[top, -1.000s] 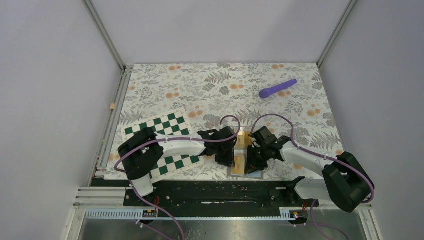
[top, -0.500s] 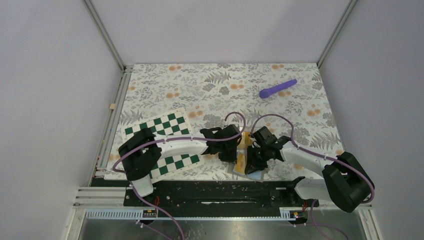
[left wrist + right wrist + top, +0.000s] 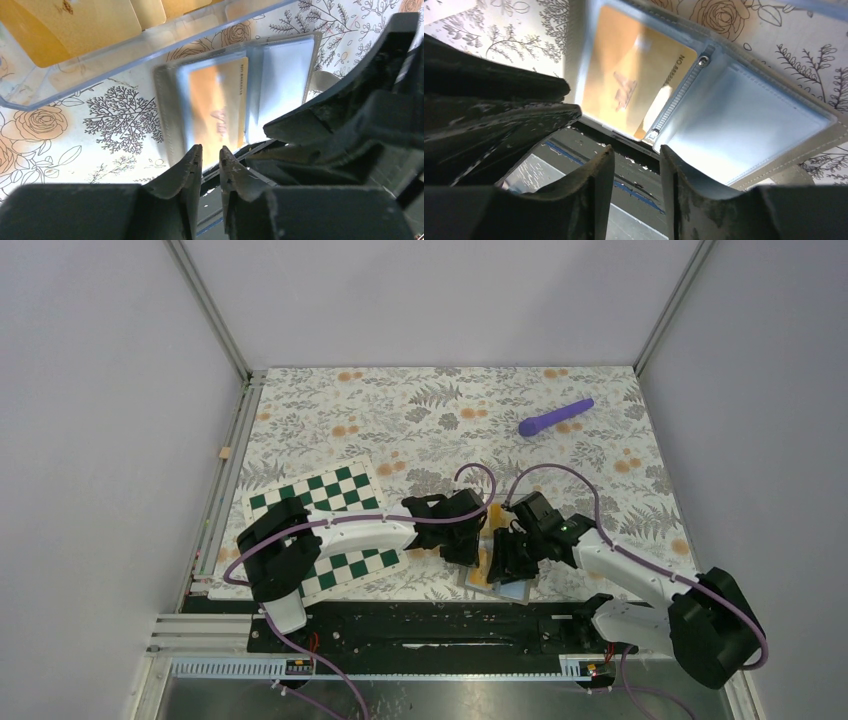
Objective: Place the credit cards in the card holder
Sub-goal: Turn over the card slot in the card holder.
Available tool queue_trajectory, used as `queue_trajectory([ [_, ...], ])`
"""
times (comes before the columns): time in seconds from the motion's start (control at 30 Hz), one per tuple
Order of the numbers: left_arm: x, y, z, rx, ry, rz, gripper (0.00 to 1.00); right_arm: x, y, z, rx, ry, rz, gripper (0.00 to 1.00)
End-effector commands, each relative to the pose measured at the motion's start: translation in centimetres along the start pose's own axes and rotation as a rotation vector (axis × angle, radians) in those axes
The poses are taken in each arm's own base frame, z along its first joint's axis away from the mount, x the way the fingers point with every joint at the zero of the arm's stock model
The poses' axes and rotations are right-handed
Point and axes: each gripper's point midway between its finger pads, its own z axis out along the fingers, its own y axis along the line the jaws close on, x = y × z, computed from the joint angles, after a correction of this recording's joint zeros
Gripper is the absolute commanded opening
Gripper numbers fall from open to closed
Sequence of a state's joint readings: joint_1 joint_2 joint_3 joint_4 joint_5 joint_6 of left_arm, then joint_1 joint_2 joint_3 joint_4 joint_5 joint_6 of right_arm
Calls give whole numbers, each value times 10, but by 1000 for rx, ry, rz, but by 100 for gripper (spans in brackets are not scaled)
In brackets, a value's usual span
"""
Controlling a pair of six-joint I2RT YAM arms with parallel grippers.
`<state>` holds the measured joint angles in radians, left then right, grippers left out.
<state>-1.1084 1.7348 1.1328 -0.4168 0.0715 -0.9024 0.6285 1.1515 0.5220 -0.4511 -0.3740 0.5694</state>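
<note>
The card holder (image 3: 744, 130) lies open near the table's front edge, also seen in the top view (image 3: 512, 589). One orange-yellow credit card (image 3: 220, 110) sits under its left clear sleeve (image 3: 634, 90); the right sleeve is empty. More credit cards (image 3: 75, 25) lie in a clear plastic tray (image 3: 150, 42) just behind the holder. My left gripper (image 3: 210, 152) hovers at the holder's near edge, jaws a narrow gap apart with nothing between them. My right gripper (image 3: 636, 152) stands open and empty at the same edge, close beside the left one (image 3: 470, 543).
A green-and-white chessboard (image 3: 320, 495) lies under the left arm. A purple rod (image 3: 556, 417) rests at the back right. The black rail (image 3: 430, 625) runs just below the holder. The two wrists (image 3: 505, 552) crowd together over the holder.
The right jaws have opened wider and that arm's elbow has swung right. The left gripper has edged right toward the holder, its jaws closing and then parting a little.
</note>
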Motion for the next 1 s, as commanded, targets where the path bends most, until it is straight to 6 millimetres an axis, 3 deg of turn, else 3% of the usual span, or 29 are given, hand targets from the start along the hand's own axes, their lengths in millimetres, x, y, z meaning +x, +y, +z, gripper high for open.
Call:
queue_trajectory([
  [0.0,-20,-27,-20,77,-75,31,22,-10,9,-16,2,-62,-14,49],
  [0.27,-19,-28,-17,78,-67,31,27,-5,-4,-10,40,-45,13,52],
  [0.43,-15,-12,-5,0,-46,17,36,-3,-15,2,77,-14,25,33],
  [0.77,-1,2,25,-45,21,12,37,4,-20,21,78,62,39,20],
  [0.83,0,1,26,-42,23,16,35,5,-20,21,78,64,40,19],
  [0.97,-6,-10,18,1,3,27,18,4,-19,21,74,62,39,18],
])
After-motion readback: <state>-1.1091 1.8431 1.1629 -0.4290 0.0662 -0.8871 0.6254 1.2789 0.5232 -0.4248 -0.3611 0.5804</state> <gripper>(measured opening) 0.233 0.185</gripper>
